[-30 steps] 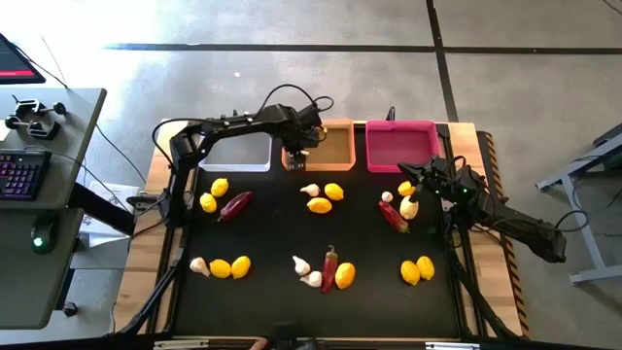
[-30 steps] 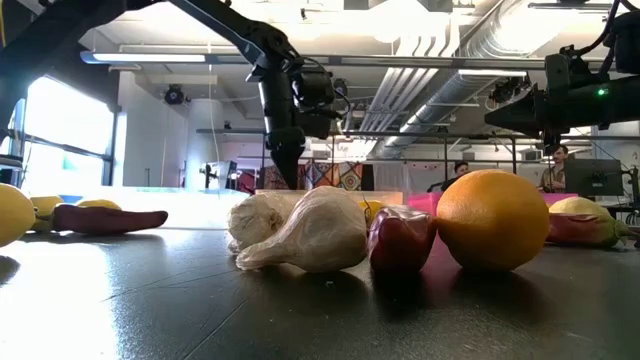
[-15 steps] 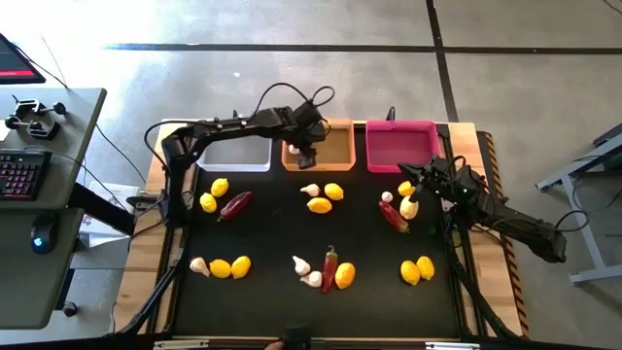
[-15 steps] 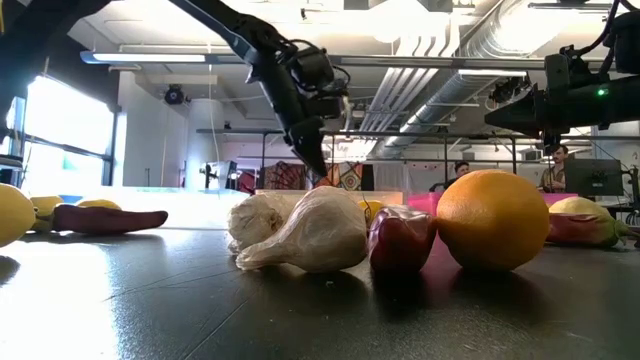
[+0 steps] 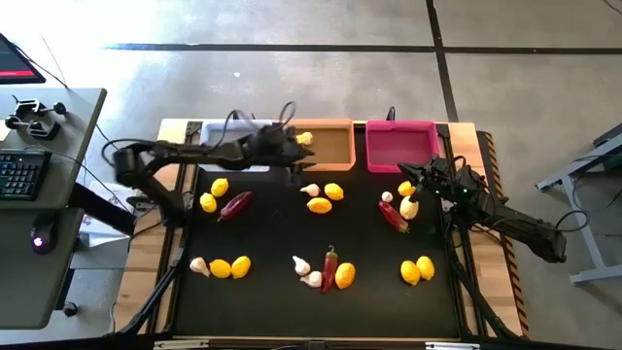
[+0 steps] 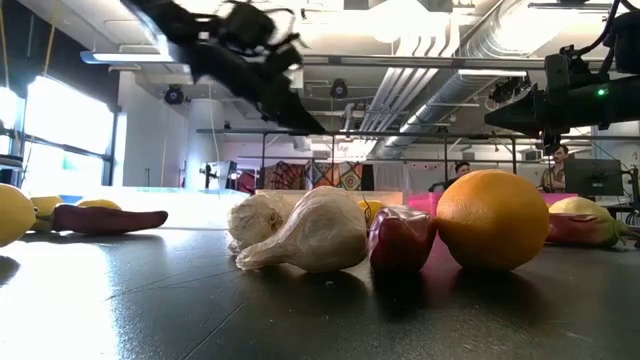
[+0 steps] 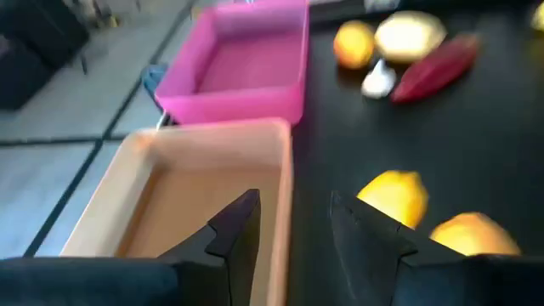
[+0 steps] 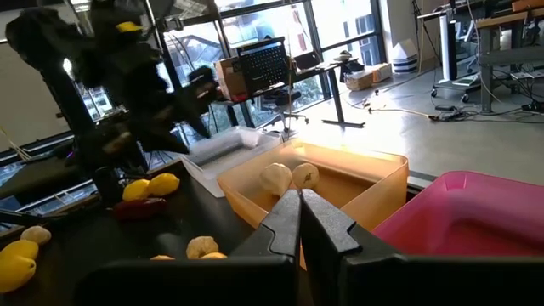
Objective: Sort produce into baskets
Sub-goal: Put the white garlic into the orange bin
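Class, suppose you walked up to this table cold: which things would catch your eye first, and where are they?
Three baskets line the far edge: a white one, an orange one and a magenta one. Yellow lemons, garlic and red chilies lie scattered over the black table. The left gripper hangs by the orange basket.

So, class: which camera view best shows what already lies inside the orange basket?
The right wrist view: two garlic bulbs lie in the orange basket. The high view shows it partly behind the left arm; the left wrist view shows only part of its floor; the low view barely shows it.
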